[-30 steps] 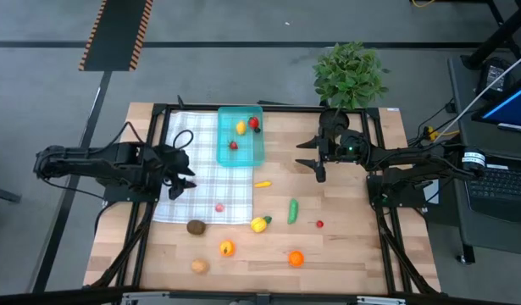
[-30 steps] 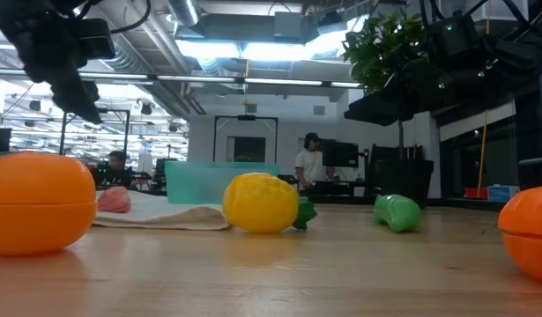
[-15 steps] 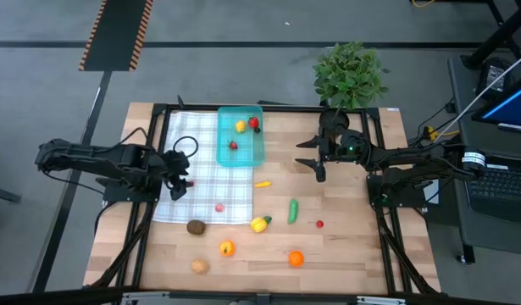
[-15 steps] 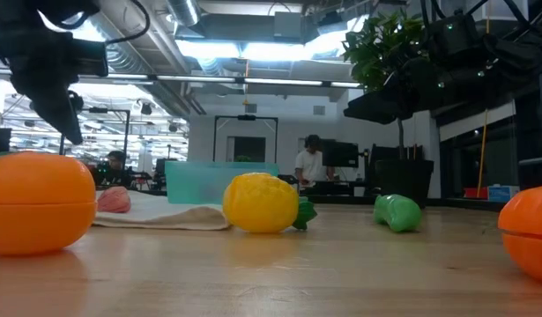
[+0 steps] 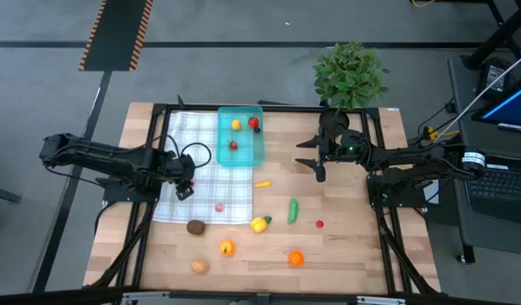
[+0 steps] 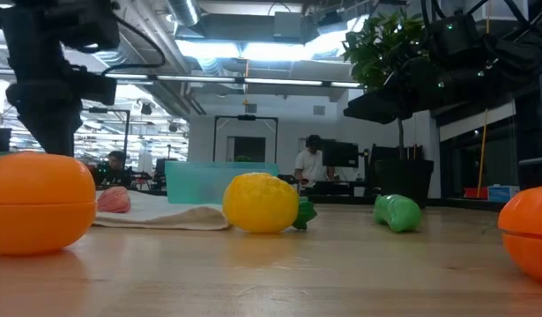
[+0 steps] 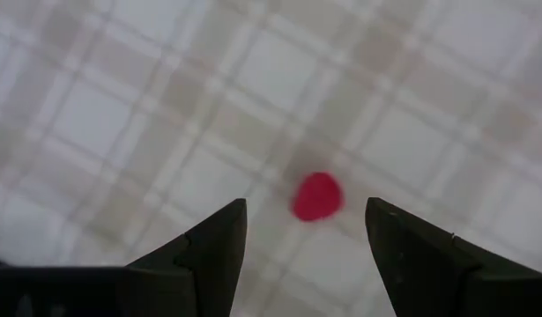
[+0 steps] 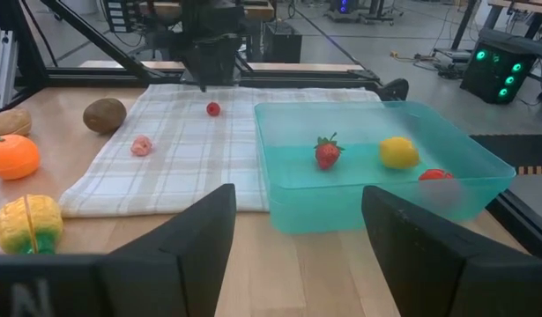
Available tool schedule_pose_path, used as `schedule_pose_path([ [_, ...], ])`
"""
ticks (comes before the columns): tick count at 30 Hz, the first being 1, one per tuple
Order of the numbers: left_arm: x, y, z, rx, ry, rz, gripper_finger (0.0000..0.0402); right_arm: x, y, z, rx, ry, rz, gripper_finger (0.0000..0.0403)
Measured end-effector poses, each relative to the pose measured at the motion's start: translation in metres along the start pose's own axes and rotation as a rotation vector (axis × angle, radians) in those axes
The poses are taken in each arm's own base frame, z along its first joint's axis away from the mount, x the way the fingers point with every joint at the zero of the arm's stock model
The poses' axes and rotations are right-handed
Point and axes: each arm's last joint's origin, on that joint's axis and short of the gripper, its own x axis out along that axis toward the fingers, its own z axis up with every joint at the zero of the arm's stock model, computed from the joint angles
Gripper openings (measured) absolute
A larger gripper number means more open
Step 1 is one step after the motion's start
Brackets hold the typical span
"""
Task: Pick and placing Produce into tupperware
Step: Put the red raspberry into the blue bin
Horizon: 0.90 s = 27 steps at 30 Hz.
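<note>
My left gripper (image 5: pixel 185 188) (image 7: pixel 306 224) points steeply down over the white checked cloth (image 5: pixel 201 182), open. A small red produce piece (image 7: pixel 317 195) (image 8: pixel 213 109) lies on the cloth just below, in line with the gap between its fingers and untouched. The teal tupperware (image 5: pixel 241 152) (image 8: pixel 359 189) stands at the cloth's far right corner and holds a yellow piece (image 5: pixel 235 124), a red piece (image 5: pixel 253 122) and a strawberry (image 5: pixel 233 145). My right gripper (image 5: pixel 315 161) (image 8: pixel 297 229) hovers open to the right of the tupperware, holding nothing.
A pink piece (image 5: pixel 218 207) lies on the cloth. On the bare wood lie a brown piece (image 5: pixel 196 226), a yellow pepper (image 5: pixel 259 224), a green piece (image 5: pixel 292 211), two orange pieces (image 5: pixel 227 248) (image 5: pixel 296 258) and a tiny red one (image 5: pixel 319 224). A potted plant (image 5: pixel 351 74) stands at the far edge.
My left gripper has sunk toward the cloth and drifted a little toward the table's right and near edges, tipping from a slant to point steeply down. It has stayed open.
</note>
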Motion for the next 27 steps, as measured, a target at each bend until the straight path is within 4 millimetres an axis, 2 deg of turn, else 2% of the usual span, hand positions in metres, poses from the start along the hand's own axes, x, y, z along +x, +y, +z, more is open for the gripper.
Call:
schedule_pose_path([
  [11, 0.013, -0.005, 0.004, -0.001, 0.058, 0.041, 0.0224, 0.000, 0.000, 0.000, 0.000, 0.000, 0.000, 0.0249],
  [27, 0.014, -0.009, 0.008, -0.021, 0.026, 0.010, 0.0224, 0.000, 0.000, 0.000, 0.000, 0.003, 0.001, 0.0249],
])
